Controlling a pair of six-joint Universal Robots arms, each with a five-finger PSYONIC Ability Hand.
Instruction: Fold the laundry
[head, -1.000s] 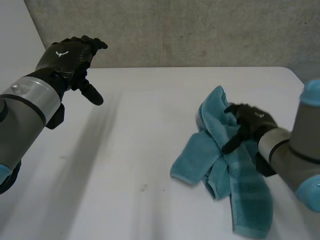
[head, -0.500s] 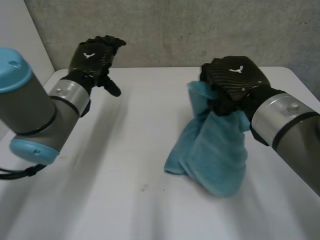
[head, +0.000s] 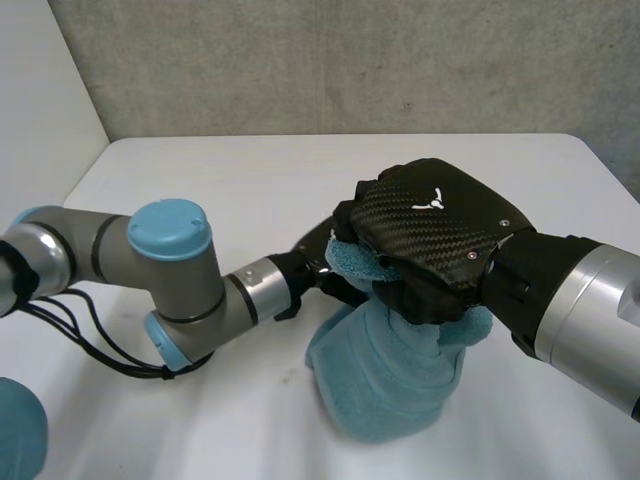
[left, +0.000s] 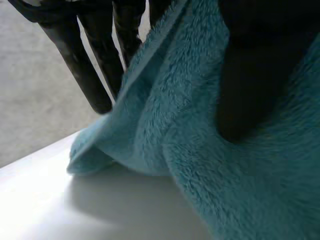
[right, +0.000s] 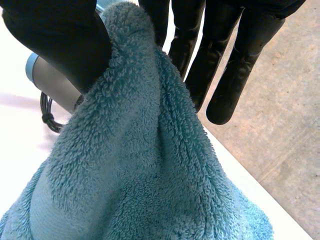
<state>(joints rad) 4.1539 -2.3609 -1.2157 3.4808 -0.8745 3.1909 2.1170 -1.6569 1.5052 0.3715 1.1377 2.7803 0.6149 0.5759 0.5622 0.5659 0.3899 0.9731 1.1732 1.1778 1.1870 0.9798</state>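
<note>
That towel (head: 390, 375) could slip into a heap, since the right hand (head: 430, 235) pinches only its bunched top. It hangs below that hand at lower centre, its bottom clear of the table (head: 200, 180). The left hand (head: 322, 268) reaches against its left side; whether it grips, I cannot tell.

White desk (head: 200, 170), its far corners rounded, stands before a mottled grey wall (head: 350, 60); a paler wall (head: 35, 90) flanks one side.
</note>
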